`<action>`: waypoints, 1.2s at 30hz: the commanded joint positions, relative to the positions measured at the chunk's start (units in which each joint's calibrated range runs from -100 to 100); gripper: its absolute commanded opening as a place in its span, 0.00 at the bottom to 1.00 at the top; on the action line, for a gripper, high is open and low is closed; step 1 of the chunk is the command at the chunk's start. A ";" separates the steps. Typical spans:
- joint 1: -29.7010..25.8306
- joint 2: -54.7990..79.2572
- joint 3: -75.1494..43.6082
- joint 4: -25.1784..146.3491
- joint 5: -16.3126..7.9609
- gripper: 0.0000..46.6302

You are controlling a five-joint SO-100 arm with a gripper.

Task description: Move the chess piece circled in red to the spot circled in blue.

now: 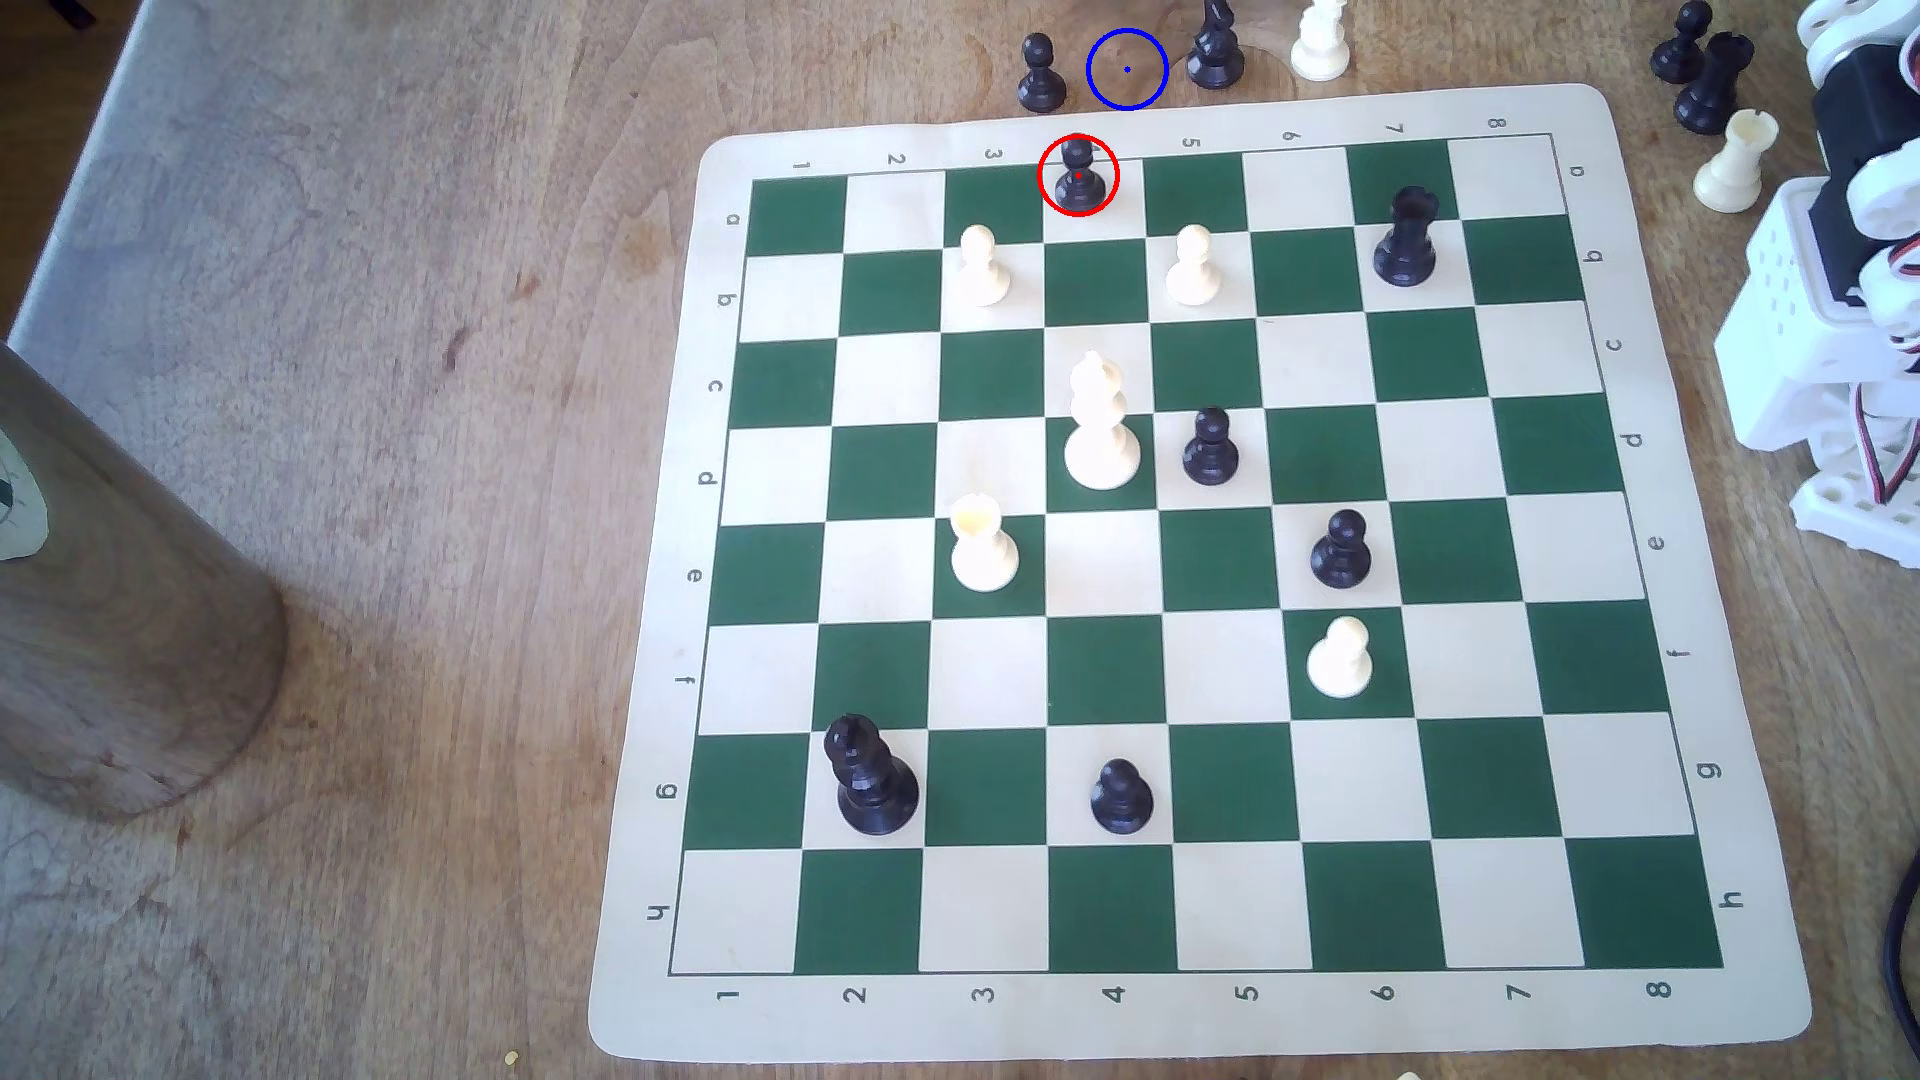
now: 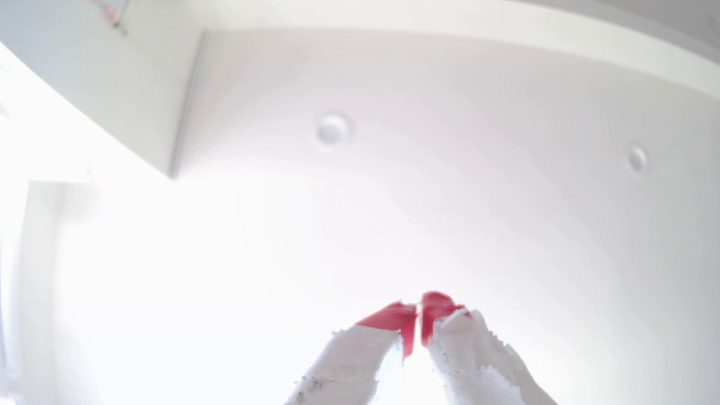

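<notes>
The chess piece [image 1: 1078,177], a small black pawn ringed in red, stands at the far edge of the green-and-cream board [image 1: 1195,1007], on row a, column 4. The spot [image 1: 1127,70], a blue ring with a centre dot on bare wood, lies just beyond the board, slightly toward the exterior view's right of the pawn. My gripper [image 2: 419,307] appears in the wrist view against a white ceiling. Its red-tipped, cloth-wrapped fingers [image 2: 391,315] are shut together and hold nothing. The white arm body [image 1: 1839,312] sits folded at the exterior view's right edge, far from the pawn.
A black pawn [image 1: 1040,75] and a taller black piece [image 1: 1216,52] flank the blue ring closely. A white piece [image 1: 1320,42] stands just to the exterior view's right of the taller black piece. Two white pawns [image 1: 982,268] [image 1: 1192,268] stand one row nearer than the ringed pawn. A wooden cylinder [image 1: 104,623] stands at the left.
</notes>
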 commanded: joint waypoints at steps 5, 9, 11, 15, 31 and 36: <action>0.85 0.14 -6.26 28.46 0.10 0.00; 1.01 0.14 -8.80 46.56 -0.05 0.00; 1.17 0.14 -13.24 62.61 -0.24 0.00; 3.04 0.14 -24.12 90.54 -0.24 0.00; 15.79 3.19 -42.98 157.45 -9.18 0.08; 15.72 14.82 -48.15 159.01 -8.50 0.01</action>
